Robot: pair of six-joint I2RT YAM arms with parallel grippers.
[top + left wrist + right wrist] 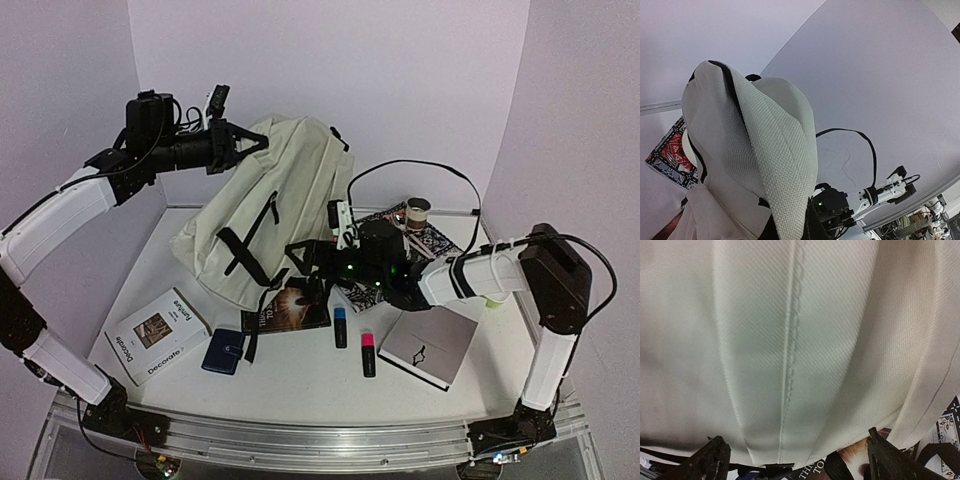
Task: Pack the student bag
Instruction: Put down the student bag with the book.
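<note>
The student bag, a large cream backpack with black zipper trim and dark straps, stands tilted at the back of the table. My left gripper is raised and shut on the bag's top edge, holding it up. In the left wrist view the bag's woven fabric covers much of the left half and hides the fingers. My right gripper stands open low at the bag's front bottom edge, over a dark book. In the right wrist view the gripper has its fingers spread wide, with bag fabric just ahead and nothing held.
On the table lie a white "Decorate" book, a navy wallet, a blue highlighter, a pink highlighter and a grey notebook. A patterned book and a small roll sit behind the right arm.
</note>
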